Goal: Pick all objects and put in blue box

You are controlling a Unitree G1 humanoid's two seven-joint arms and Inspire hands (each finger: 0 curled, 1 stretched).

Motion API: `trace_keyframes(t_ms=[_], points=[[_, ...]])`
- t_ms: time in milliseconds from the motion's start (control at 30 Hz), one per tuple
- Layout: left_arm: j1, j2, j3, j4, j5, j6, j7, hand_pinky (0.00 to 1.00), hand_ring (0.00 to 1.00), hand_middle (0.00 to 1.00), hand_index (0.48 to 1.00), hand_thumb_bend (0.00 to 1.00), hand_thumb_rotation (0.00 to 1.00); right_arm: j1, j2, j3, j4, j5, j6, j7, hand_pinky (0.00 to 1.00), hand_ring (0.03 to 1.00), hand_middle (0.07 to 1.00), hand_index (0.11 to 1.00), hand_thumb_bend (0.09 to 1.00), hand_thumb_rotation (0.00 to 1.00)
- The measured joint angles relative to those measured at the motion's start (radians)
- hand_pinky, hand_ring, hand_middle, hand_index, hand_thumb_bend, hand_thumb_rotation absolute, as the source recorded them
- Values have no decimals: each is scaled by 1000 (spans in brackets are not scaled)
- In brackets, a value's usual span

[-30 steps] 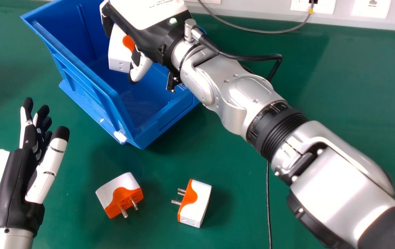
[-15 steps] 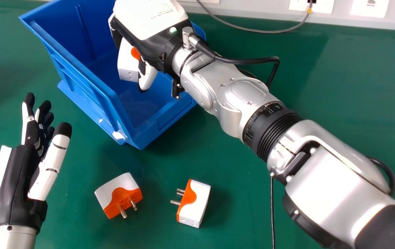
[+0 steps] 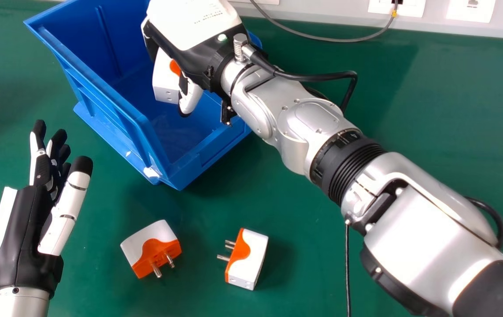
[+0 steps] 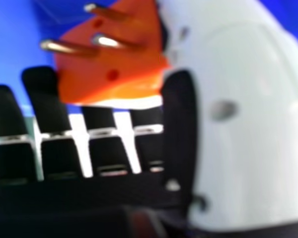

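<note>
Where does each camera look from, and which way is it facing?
Head view: on the robot's head, looking forward and down over the box; left hand, right hand and right arm show.
Right hand view: at that hand, facing the held plug; its fingers and thumb show.
Both share: right hand, plug, box.

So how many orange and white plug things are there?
3. One plug is in the right hand at the blue box; a left plug and a right plug lie on the green table. More could be hidden inside the box.
</note>
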Motion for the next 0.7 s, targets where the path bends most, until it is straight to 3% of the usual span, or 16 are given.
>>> trace_keyframes(t_ms=[67, 100, 133, 367, 600, 700], points=[[-1, 0, 0, 0, 1, 0, 1, 1000, 1000, 1000, 1000, 503, 757, 1, 0, 2, 0, 6, 13, 26, 370, 479, 509, 447, 500, 0], [-1, 0, 0, 0, 3, 0, 1, 1000, 1000, 1000, 1000, 505, 757, 1, 1, 4, 1, 7, 24, 48, 423, 547, 576, 457, 501, 22], [-1, 0, 0, 0, 5, 0, 2, 1000, 1000, 1000, 1000, 505, 757, 2, 0, 5, 2, 9, 28, 59, 423, 547, 576, 457, 501, 22], [-2, -2, -1, 0, 7, 1, 2, 1000, 1000, 1000, 1000, 523, 757, 4, -9, 6, -4, 16, 38, 97, 730, 852, 881, 817, 522, 5], [-9, -2, -3, 1, 9, 3, 3, 1000, 1000, 1000, 1000, 527, 759, 11, -25, 21, -21, 13, 25, 93, 826, 942, 961, 928, 566, 81], [-8, -2, -4, 1, 17, 4, 6, 1000, 1000, 1000, 1000, 528, 759, 11, -30, 22, -23, 13, 21, 90, 851, 962, 976, 953, 579, 111]])
